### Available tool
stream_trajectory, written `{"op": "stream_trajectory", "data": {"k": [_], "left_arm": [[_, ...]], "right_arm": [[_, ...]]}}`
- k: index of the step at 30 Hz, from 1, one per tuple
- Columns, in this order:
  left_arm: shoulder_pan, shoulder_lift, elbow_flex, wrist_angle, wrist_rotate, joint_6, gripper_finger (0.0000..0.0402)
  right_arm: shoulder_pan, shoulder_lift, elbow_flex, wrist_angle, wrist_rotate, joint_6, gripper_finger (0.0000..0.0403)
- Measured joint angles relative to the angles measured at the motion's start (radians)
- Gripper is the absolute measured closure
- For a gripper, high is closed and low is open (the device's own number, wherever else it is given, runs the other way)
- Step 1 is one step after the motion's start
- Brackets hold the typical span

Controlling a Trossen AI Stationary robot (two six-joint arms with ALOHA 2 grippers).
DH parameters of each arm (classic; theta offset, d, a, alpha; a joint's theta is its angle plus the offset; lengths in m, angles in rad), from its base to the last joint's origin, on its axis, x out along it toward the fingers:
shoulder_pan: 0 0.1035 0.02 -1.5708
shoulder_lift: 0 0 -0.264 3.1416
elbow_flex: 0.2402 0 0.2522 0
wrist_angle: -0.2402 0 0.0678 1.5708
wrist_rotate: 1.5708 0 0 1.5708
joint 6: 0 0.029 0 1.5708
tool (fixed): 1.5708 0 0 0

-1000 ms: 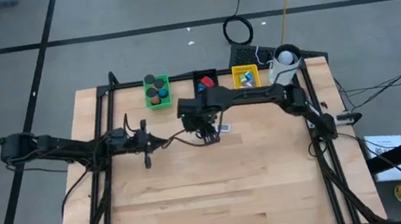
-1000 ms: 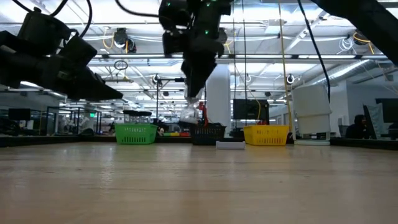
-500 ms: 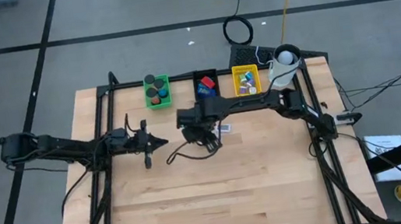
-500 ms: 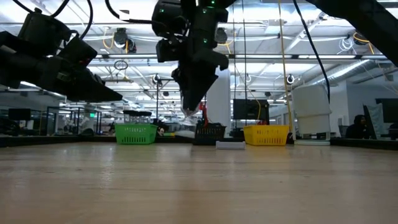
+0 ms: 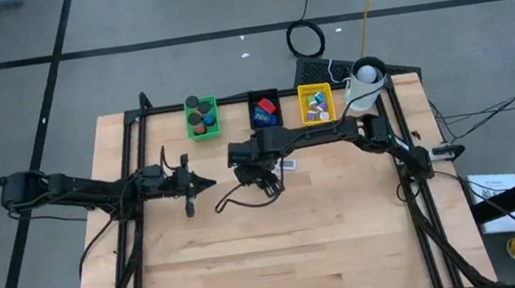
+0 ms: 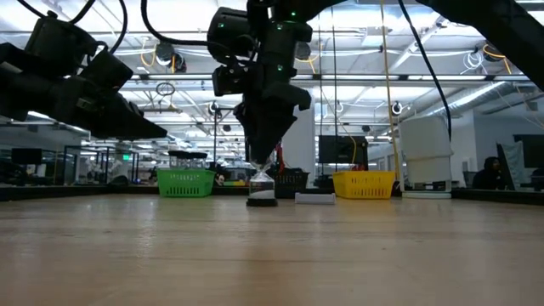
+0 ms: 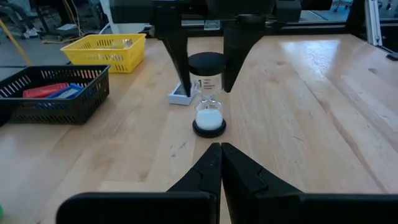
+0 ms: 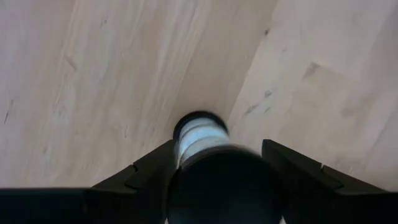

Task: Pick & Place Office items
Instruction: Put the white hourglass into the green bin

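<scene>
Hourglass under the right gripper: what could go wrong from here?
1. The hourglass stands upright on a small base, with the right gripper straddling its top cap; sideways drift on retreat could topple it.
2. If it falls, it may hit the small white block beside it, or roll toward the shut left gripper nearby.

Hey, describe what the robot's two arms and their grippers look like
Both arms are dark, jointed, near-black. The left gripper has two tapered black fingers narrowing to points. The right gripper has similar tapered black fingers. A black cable loops below the right arm; small green lights glow on its wrist.
</scene>
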Motion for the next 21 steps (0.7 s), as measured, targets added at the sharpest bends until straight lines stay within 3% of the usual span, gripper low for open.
{"op": "stream_trajectory", "data": {"k": [13,21], "left_arm": [[0.000,0.000,0.000,-0.019,0.002,0.000,0.0385],[-0.007,0.000,0.000,-0.019,0.001,0.000,0.0385]], "right_arm": [[0.022,-0.017,-0.001,0.031,0.111,0.028,0.0081],[0.105,-0.131,-0.001,-0.013,0.200,0.053,0.0091]]}}
